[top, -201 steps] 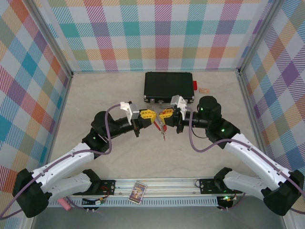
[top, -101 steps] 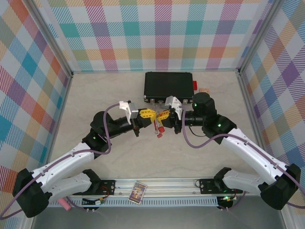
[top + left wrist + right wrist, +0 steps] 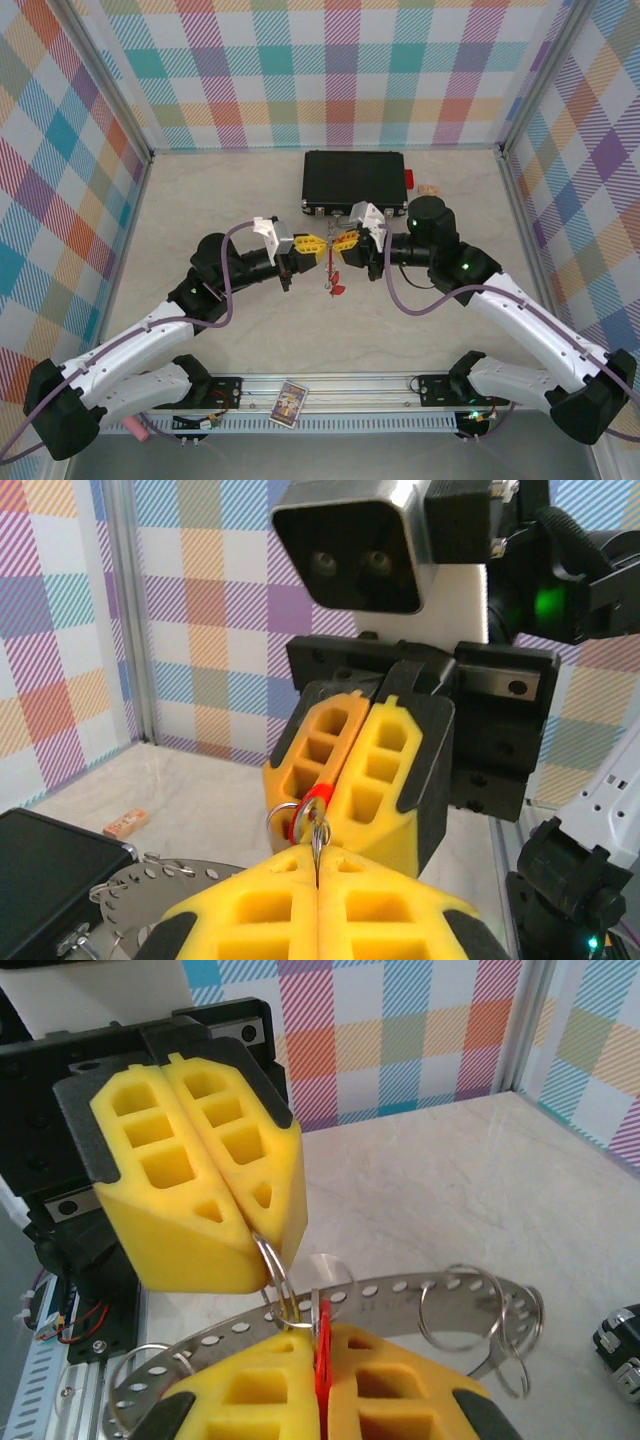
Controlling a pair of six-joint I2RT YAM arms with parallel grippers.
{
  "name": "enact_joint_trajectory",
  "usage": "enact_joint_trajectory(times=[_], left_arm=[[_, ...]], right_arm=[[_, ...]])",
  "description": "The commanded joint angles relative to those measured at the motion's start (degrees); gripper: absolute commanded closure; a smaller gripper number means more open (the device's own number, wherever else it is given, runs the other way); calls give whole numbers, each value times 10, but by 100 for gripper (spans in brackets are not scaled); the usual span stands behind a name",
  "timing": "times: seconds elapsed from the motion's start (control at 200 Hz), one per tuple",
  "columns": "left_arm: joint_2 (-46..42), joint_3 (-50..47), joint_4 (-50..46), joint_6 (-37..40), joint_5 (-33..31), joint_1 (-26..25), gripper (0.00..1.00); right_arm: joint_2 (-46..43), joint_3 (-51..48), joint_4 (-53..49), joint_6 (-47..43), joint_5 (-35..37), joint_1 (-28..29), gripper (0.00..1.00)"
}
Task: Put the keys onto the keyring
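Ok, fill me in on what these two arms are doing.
The two arms meet tip to tip above the table, just in front of the black case. The left gripper is shut on a small silver ring. The right gripper is shut on a red-capped key. Ring and key touch between the fingertips, and a small red piece dangles beneath. Whether any key is threaded on, I can't tell.

From above and behind, looking down on the whole surface point(image 3: 200, 200); from each wrist, close up, face to face, holding the keyring point(image 3: 305, 810) and a key.
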Motion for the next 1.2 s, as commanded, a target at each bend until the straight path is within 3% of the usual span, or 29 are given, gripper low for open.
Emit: enact_joint_trajectory(times=[0.0, 0.495, 0.58, 0.65, 0.745, 0.93, 1.01, 1.195], left_arm=[[-13, 7, -28, 24, -14, -3, 100], [7, 11, -36, 29, -14, -3, 100], [9, 11, -32, 25, -23, -2, 86], [7, 10, -28, 24, -36, -3, 69], [2, 7, -26, 24, -55, -2, 63], [-9, -5, -8, 12, -105, -3, 26], [-15, -7, -3, 6, -132, -3, 16], [-29, -23, 9, -7, -199, -3, 8]], right_arm=[[-17, -1, 25, -8, 5, 3, 100], [-19, 0, 34, -5, 26, 3, 100], [-13, 2, 32, -2, 36, 3, 100], [-11, 2, 30, -2, 45, 2, 100], [-10, 0, 31, 1, 64, 2, 100], [-3, -3, 27, 1, 84, 0, 100], [4, -2, 22, 0, 95, 0, 100], [32, 2, 8, 0, 127, -3, 100]])
